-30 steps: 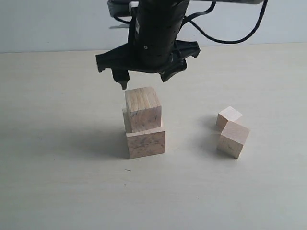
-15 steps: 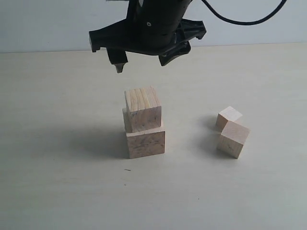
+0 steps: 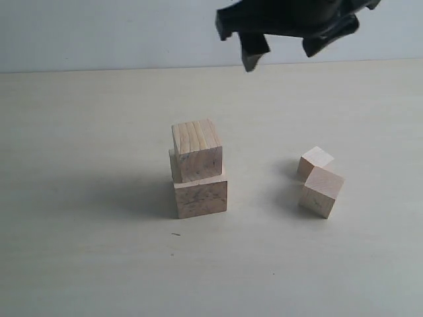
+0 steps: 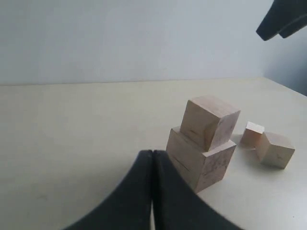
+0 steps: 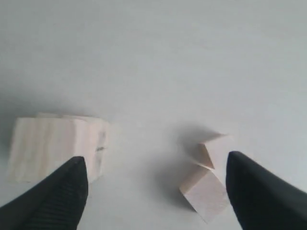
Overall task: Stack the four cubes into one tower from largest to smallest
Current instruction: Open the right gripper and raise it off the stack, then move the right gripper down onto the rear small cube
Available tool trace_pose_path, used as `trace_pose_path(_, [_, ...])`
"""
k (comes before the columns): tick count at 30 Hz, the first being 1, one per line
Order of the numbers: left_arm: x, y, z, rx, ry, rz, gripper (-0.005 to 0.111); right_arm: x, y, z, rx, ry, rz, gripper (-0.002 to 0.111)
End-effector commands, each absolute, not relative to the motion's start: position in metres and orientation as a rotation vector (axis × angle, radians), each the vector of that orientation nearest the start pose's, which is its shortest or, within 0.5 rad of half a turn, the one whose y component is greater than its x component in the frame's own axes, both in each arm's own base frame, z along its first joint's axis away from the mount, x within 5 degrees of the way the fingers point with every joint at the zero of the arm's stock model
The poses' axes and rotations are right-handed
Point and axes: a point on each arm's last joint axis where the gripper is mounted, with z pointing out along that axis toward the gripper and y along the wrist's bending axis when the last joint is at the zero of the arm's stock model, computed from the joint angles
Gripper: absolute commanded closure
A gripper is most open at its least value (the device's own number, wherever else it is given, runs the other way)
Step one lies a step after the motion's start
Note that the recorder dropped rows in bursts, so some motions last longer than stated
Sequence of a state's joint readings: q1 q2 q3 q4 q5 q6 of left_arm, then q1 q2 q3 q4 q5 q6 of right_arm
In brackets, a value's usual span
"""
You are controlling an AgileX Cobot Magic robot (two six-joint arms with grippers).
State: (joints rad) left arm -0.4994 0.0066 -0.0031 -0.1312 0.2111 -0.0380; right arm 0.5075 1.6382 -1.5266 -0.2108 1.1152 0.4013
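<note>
two cubes stacked, two waiting on the table

the largest cube (image 3: 200,195) sits on the pale table (image 3: 79,264) near the middle of the exterior view, its front face speckled with dark marks. the second cube (image 3: 197,150) rests on top of it, set toward the back right corner and turned a little, so a strip of the largest cube's top shows along the front and left edges.

well apart to the right, the third cube (image 3: 322,191) and the smallest cube (image 3: 315,162) stand on the table. the smallest is just behind the third; they look to be touching, though i cannot tell for sure. both are turned at an angle to the stack.

the right gripper (image 3: 280,58) hangs high above the table, up and to the right of the stack, with its jaws spread wide and nothing between them. its wrist view shows the two dark fingers (image 5: 53,196) far apart, with all four cubes below.

the left gripper (image 4: 152,155) is low, near the stack, with its jaws pressed together and holding nothing.
</note>
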Motion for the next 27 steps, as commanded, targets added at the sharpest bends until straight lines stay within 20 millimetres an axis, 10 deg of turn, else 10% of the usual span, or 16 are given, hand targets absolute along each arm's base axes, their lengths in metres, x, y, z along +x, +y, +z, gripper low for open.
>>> trace_pose_path(1, [0.048,-0.029,0.194,0.304,1.69,-0.518,0.107,0.308,0.12,0.31,-0.271,2.762,-0.107,0.033])
trace_pose_path(6, [0.048,-0.029,0.194,0.304,1.69,-0.518,0.107,0.316,0.093,0.26,-0.324,2.812,-0.134,0.033])
trace_pose_path(27, [0.048,-0.029,0.194,0.304,1.69,-0.518,0.107,0.311,0.082,0.181,-0.708,2.872,-0.13,0.033])
